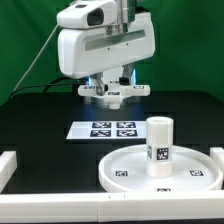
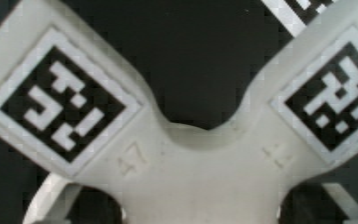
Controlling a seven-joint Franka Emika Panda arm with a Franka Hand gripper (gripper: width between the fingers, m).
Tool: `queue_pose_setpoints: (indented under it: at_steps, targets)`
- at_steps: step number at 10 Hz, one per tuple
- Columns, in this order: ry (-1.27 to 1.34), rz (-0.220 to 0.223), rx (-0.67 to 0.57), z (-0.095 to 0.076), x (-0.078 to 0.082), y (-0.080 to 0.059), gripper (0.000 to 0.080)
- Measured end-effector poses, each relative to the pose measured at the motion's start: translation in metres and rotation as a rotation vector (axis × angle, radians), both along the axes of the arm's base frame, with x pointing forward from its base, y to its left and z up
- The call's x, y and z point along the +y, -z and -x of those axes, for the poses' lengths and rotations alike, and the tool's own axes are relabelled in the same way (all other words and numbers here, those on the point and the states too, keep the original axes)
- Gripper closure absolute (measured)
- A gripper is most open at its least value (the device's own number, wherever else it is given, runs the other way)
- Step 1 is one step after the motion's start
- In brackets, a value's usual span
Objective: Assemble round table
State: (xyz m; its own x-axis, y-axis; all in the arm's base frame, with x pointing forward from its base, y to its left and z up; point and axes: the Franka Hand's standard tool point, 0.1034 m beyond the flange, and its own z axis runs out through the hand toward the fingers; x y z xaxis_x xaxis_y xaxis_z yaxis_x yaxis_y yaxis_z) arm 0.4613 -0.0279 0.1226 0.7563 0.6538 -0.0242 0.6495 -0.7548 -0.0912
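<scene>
End effector [image 1: 113, 95] at the far side of the black tabletop [image 1: 45, 125], below the arm's bulky white wrist housing [image 1: 105, 45]. Its fingers appear to be clamped on the cross-shaped piece [image 1: 138, 90], though the contact itself is hidden behind the piece in both views. In the exterior view the cross-shaped piece spreads flat to either side of the fingers. In the wrist view it fills the frame [image 2: 202, 160], with two arms diverging, each bearing a black-and-white square tag [image 2: 60, 95], and the dark tabletop showing between them.

Nearer the camera than the end effector, the marker board [image 1: 102, 129] lies flat on the tabletop, well apart from the cross-shaped piece.

Nearer still, toward the exterior view's right, the round disc [image 1: 115, 172] rests rim upward. The cylindrical post [image 1: 159, 140] stands upright inside it, slightly behind its centre, with a tag on its side facing the camera. Further tags lie on the floor of the disc.

White rails [image 1: 8, 165] edge the tabletop along the near side and both near corners. A green backdrop [image 1: 25, 40] closes the scene behind.
</scene>
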Motion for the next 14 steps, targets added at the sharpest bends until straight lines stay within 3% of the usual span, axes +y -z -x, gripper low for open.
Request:
queue_pose_setpoints:
  at_steps: [2,3,5,8,10,13,14]
  targets:
    - [-0.009,-0.003,0.036,0.002,0.008,-0.009,0.036]
    - [-0.008,-0.007,0.05,-0.006,0.02,-0.018,0.036]
    - [-0.055,-0.054,0.027,-0.035,0.045,-0.027,0.036]
    - [-0.048,-0.053,0.035,-0.03,0.042,-0.023,0.036]
    - [-0.087,-0.056,0.002,-0.039,0.048,-0.022,0.036]
    - [-0.218,-0.096,-0.04,-0.107,0.067,-0.024,0.036]
    - [-0.231,-0.1,-0.038,-0.114,0.07,-0.024,0.036]
